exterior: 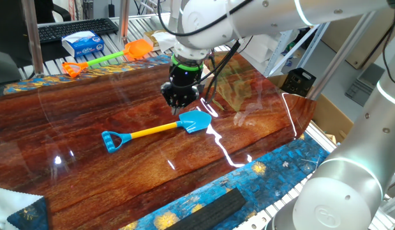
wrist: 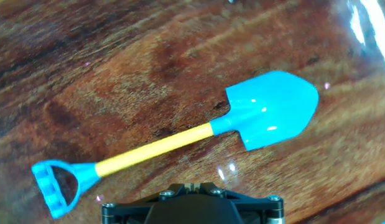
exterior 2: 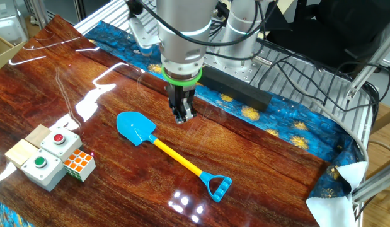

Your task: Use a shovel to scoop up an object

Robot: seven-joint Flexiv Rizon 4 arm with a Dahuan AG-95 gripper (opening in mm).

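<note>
The shovel [exterior: 196,121], with a light-blue blade, yellow shaft and blue D-handle, lies flat on the wooden table. It also shows in the other fixed view [exterior 2: 135,128] and fills the hand view [wrist: 273,111]. The Rubik's cube [exterior 2: 79,164] sits near the table's edge beside the button boxes, well away from the blade; it is out of view in the other two views. My gripper [exterior 2: 182,115] hangs a little above the table just beside the blade, also seen in one fixed view [exterior: 179,102]. Its fingers are together and hold nothing.
Two light-grey boxes, one with a red button [exterior 2: 58,142] and one with a green button [exterior 2: 42,167], stand next to the cube. An orange-bladed green shovel [exterior: 108,59] and a tissue pack [exterior: 82,43] lie at the far edge. A black bar [exterior: 210,207] lies on the blue cloth.
</note>
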